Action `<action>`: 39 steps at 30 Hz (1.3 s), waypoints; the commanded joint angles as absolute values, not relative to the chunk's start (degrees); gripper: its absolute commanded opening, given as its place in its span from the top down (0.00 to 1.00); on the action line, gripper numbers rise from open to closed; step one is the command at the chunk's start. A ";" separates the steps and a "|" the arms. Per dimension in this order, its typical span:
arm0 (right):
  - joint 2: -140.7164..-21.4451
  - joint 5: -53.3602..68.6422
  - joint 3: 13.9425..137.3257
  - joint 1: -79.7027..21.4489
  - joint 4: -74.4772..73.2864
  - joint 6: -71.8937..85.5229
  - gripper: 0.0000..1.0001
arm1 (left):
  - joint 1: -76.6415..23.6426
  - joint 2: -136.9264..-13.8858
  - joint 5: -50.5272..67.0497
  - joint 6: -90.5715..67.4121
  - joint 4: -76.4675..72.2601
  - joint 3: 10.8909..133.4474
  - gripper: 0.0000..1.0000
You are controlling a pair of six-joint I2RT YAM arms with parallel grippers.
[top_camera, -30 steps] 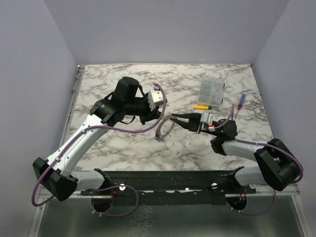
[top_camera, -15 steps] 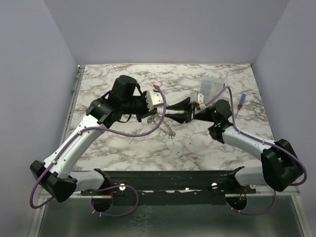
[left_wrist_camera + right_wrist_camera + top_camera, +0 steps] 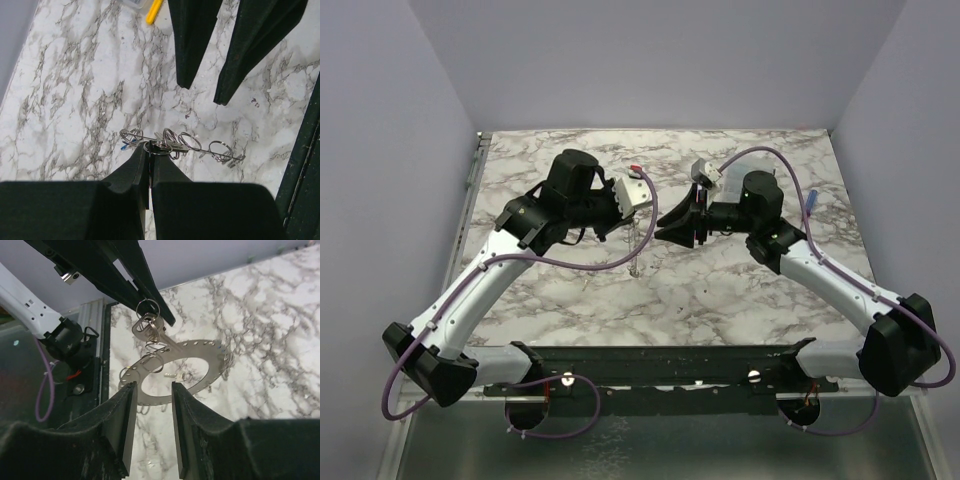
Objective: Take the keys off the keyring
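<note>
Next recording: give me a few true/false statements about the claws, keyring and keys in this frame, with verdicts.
1. The left claw is shut on a small split ring linked to the keyring. True.
2. The right claw grips the keyring. False: it is open and apart from it.
3. The keyring lies flat on the table. False: it hangs from the left claw.
4. A yellow-handled tool lies on the table. True.
5. All the keys are off the keyring. False: some hang from it on small rings.
</note>
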State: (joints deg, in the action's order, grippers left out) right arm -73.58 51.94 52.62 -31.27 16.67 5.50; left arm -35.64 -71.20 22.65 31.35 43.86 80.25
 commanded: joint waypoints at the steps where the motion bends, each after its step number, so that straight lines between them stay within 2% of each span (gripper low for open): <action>1: -73.54 51.79 55.24 -31.14 10.75 12.32 0.58 | -36.12 -71.62 19.55 29.65 42.54 83.22 1.00; 12: -75.41 48.65 55.85 -32.02 14.75 15.37 0.57 | -38.26 -73.92 17.21 24.63 42.46 85.55 1.00; 24: -77.38 46.03 61.18 -33.83 10.63 12.64 0.55 | -39.20 -74.67 16.09 22.42 42.39 85.67 1.00; 39: -78.48 41.86 61.13 -35.29 8.88 7.09 0.55 | -39.12 -74.97 17.03 20.59 42.29 86.66 1.00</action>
